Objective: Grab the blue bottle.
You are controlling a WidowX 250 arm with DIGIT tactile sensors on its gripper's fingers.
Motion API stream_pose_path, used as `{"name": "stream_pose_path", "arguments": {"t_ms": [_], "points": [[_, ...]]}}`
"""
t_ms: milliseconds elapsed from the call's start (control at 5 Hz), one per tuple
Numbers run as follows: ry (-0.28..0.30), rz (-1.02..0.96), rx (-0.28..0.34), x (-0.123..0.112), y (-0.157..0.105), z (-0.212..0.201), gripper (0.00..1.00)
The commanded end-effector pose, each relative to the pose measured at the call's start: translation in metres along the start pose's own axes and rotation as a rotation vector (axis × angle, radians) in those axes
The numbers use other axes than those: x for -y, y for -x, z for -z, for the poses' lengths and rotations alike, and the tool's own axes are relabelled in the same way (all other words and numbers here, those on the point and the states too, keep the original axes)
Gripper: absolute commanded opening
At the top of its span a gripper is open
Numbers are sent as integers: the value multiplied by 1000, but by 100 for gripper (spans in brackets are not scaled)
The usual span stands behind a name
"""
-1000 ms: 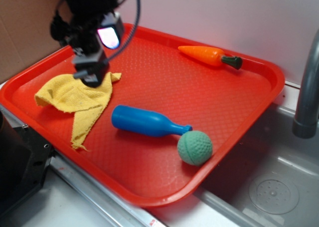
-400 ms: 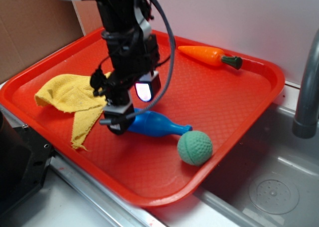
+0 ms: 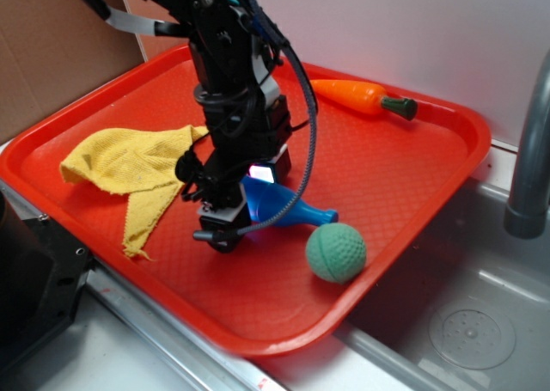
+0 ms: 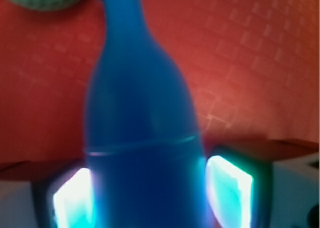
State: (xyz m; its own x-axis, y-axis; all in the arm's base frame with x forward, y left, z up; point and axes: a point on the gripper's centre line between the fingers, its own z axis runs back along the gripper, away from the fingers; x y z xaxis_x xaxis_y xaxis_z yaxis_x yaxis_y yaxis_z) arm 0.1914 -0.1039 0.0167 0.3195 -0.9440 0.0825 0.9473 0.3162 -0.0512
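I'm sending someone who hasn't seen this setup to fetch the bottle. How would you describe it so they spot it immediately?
Look at the red tray beside the sink. Near its front edge, under the black robot arm, the blue bottle lies on its side between the gripper fingers, its neck pointing at a dimpled green ball. It is the only blue, smooth, pin-shaped thing there.

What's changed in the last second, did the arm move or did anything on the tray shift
The hand swung from above the yellow cloth across and down to the blue bottle; its fingers now flank the bottle's wide body, though a firm grip isn't clear. The bottle's neck looks slightly shifted. The green ball, the carrot, the cloth and the red tray stayed put.
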Motion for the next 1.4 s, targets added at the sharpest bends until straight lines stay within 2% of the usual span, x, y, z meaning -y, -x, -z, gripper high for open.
{"name": "stream_pose_path", "arguments": {"t_ms": [0,400,600,800,1000,1200], "points": [[-34,-71,-15,2,7,-17,0],[-75,-569,-15,-25,28,-87,0],[-90,-818,13,-35,48,-126,0],[-116,-1066,39,-35,64,-147,0],[-94,-1304,50,-30,76,-159,0],[-56,-1332,47,-35,76,-157,0]]}}
